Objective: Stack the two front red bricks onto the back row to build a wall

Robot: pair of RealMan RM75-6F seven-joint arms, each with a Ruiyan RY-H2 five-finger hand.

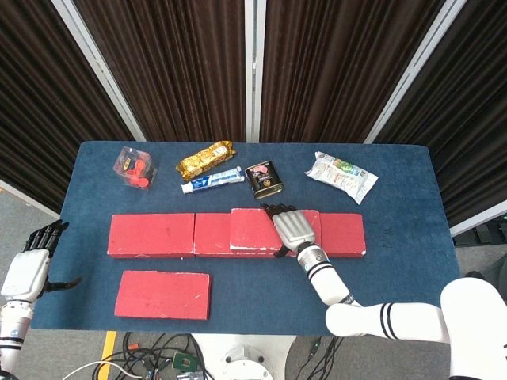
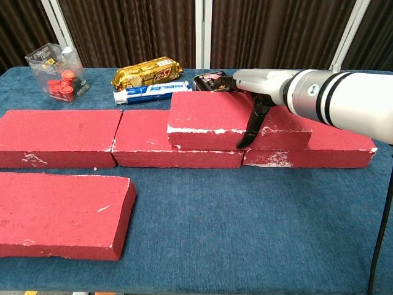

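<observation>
Three red bricks form the back row: left (image 1: 150,234) (image 2: 58,136), middle (image 2: 144,146) and right (image 1: 346,235) (image 2: 338,150). A fourth red brick (image 1: 252,229) (image 2: 206,120) lies on top, over the joint of the middle and right ones. My right hand (image 1: 295,229) (image 2: 261,83) grips this top brick at its right part, palm on top and thumb down its front face. Another red brick (image 1: 162,294) (image 2: 61,212) lies alone at the front left. My left hand (image 1: 28,269) hangs off the table's left side, fingers apart, holding nothing.
Along the back of the blue table (image 1: 396,269) lie a clear box of red caps (image 1: 135,167), a gold packet (image 1: 205,158), a toothpaste box (image 1: 212,180), a black tin (image 1: 264,179) close behind the top brick, and a white packet (image 1: 341,176).
</observation>
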